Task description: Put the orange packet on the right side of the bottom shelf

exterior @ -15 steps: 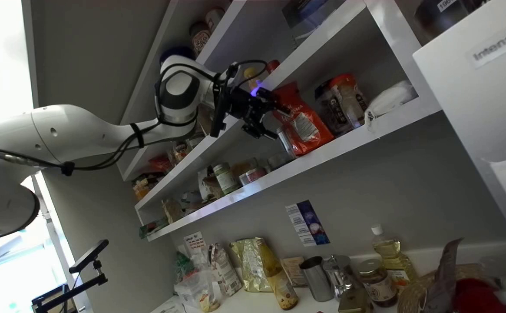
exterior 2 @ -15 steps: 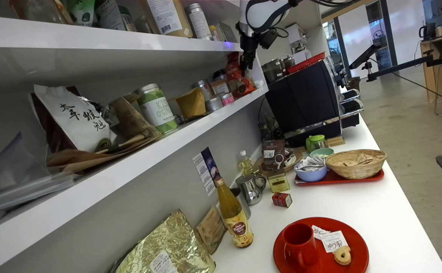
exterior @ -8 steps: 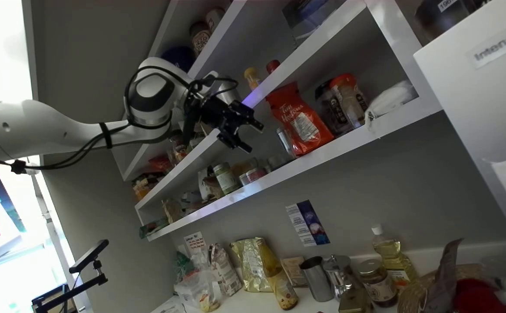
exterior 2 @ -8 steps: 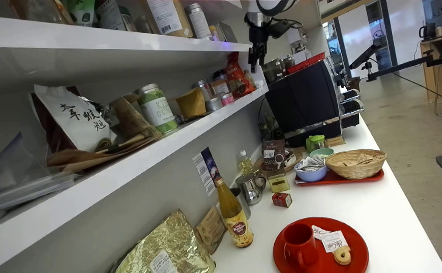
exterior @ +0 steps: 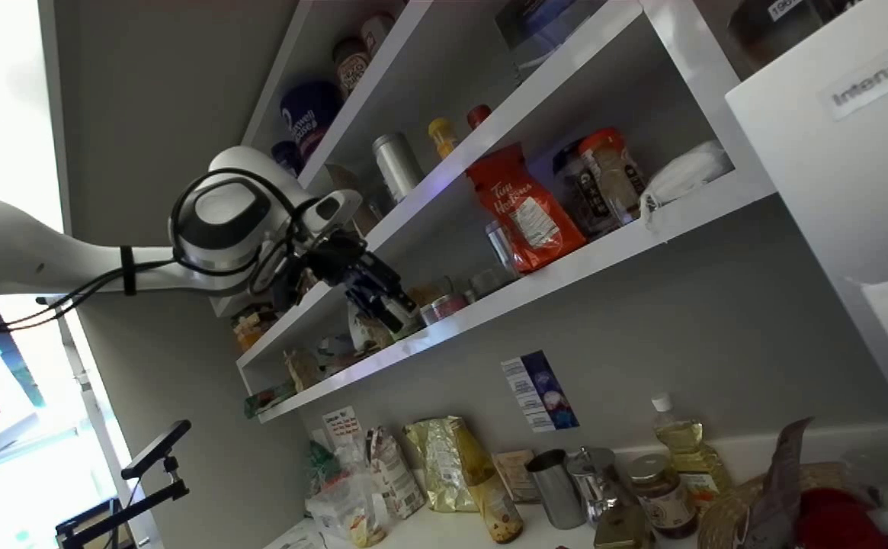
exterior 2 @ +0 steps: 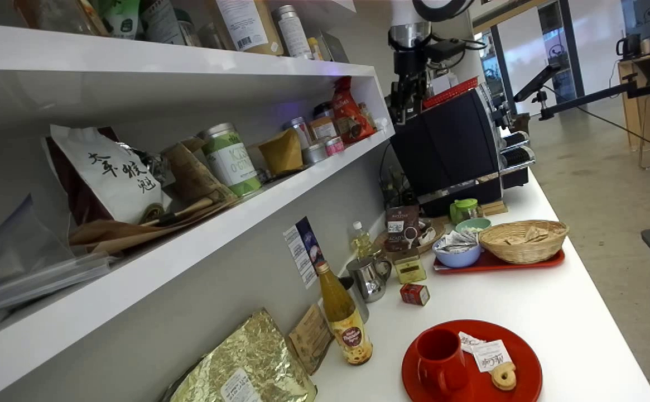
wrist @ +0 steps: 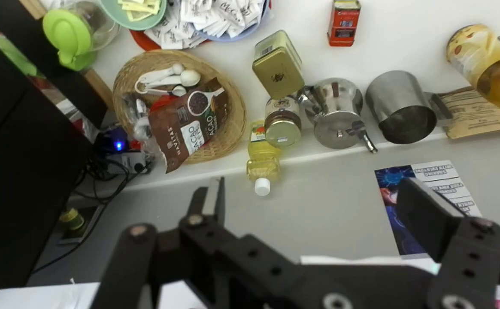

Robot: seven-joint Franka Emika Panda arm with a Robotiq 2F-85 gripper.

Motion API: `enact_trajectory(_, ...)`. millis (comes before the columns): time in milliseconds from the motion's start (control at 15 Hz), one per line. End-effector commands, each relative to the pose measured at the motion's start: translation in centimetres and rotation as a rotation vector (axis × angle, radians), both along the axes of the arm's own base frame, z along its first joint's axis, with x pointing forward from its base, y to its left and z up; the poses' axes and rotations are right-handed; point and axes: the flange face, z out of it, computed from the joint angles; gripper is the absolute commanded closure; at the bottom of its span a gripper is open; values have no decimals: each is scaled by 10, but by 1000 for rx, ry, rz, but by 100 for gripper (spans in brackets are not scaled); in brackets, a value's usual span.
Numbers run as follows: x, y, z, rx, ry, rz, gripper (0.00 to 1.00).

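Note:
The orange packet (exterior: 529, 217) stands on the bottom shelf (exterior: 489, 303), leaning slightly, towards its right end in an exterior view. It also shows in an exterior view (exterior 2: 351, 116) at the far end of the same shelf (exterior 2: 235, 220). A silver-lidded jar touches or nearly touches its left side. My gripper (exterior: 402, 316) is in front of the shelf, apart from the packet; it also shows in an exterior view (exterior 2: 400, 114), clear of the shelf edge. In the wrist view the gripper (wrist: 312, 184) is open with nothing between the fingers. The packet is out of the wrist view.
Jars (exterior: 604, 175) and a white bag (exterior: 687, 171) stand right of the packet. Small jars (exterior 2: 325, 148) stand left of it. A higher shelf board (exterior 2: 163, 56) is above. The counter below holds a bottle (exterior 2: 347, 318), metal pitchers (wrist: 398, 107) and a wicker basket (wrist: 232, 128).
My gripper has pulled back from beside the packet, moving left and down in an exterior view, away from the shelf. The packet has stayed in place on the shelf.

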Motion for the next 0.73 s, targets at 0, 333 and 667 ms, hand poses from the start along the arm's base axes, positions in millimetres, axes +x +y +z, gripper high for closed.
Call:
enact_trajectory(0, -36, 46, -42, 39, -40, -33, 0)
enact_trajectory(333, -43, 90, -84, 84, 6, -11, 0)
enact_trajectory(667, -46, 90, -88, 87, 11, -16, 0)
